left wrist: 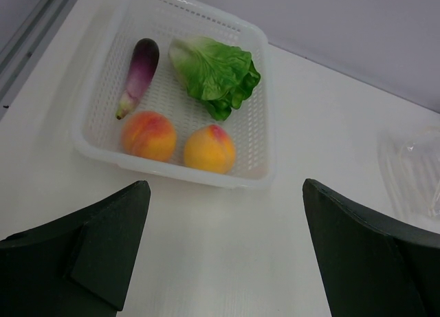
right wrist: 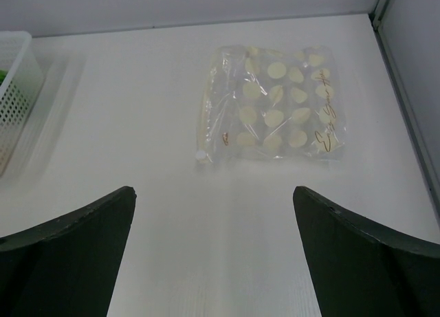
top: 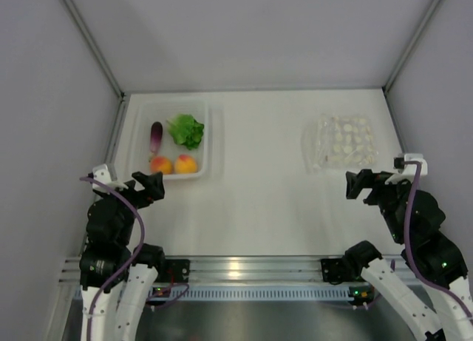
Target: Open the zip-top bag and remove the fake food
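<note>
While the top view takes in both halves of the scene at once, with the zip-top bag (top: 341,141) lying flat on the white tabletop (top: 259,193) at right of centre and the fake food (top: 186,131) sitting in a white tray (top: 213,145) at upper left, well apart from the bag, it shows little detail; the left wrist view reveals that the tray's floor and walls are perforated, and lays out the pieces: a purple eggplant (left wrist: 137,75) at the tray's upper left, ruffled green lettuce (left wrist: 216,73) just beside it on the right, and two orange-yellow peaches (left wrist: 149,135) side by side along the near wall, while the bag appears there only as a blurred clear edge at the far right. From the right wrist view the bag fills the upper centre, its rows of pale dots plain, a zip strip running down its left edge with a small white tab (right wrist: 200,154) at the lower left corner; gold cursive writing runs along its right side and a smaller gold mark sits near the left, both too small to read. No other labels show. Both the left fingers (left wrist: 103,252) and the right fingers (right wrist: 69,252) stand spread wide, pinching nothing, clear of tray and bag
</note>
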You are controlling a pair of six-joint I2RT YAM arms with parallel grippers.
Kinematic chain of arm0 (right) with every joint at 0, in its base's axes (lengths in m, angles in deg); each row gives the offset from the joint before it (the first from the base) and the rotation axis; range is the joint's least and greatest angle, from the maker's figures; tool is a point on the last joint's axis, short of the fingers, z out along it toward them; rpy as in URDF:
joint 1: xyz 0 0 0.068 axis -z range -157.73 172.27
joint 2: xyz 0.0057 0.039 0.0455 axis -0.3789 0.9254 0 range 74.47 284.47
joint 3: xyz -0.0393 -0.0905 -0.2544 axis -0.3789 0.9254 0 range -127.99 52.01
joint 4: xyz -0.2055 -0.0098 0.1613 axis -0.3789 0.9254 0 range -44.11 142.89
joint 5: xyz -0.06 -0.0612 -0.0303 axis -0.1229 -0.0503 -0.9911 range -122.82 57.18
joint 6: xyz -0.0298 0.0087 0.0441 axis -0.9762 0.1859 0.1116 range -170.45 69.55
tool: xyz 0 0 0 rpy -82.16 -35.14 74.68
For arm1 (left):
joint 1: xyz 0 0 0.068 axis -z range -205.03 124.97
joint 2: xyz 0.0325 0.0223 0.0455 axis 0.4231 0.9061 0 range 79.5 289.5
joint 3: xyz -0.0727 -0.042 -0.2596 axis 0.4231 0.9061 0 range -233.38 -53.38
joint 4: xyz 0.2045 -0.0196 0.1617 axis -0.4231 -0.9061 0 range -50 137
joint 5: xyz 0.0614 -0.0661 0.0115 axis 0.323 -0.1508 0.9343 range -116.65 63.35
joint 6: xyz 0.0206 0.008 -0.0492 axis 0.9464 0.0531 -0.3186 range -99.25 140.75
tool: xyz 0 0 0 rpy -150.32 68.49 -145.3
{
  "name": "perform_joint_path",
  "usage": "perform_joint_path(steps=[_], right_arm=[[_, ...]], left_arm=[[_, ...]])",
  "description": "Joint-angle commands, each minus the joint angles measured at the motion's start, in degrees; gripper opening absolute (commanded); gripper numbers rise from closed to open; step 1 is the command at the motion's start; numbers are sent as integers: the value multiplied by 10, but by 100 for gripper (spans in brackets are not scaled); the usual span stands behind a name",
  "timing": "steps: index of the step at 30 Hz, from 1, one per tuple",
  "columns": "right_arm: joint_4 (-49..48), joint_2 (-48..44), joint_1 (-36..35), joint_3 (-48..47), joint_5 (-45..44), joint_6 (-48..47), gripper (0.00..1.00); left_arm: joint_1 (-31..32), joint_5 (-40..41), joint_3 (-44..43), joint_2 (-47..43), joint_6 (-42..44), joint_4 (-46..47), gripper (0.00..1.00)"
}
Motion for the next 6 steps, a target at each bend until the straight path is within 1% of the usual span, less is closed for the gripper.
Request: perform_joint_path(steps=[1, 6], right_arm=[[-13, -1, -6, 0, 11, 6, 100], [-10, 5, -6, -6, 12, 9, 99]], left_arm=[[2, -7, 3, 1, 3, 14, 98], [2, -5, 3, 0, 3, 14, 98]])
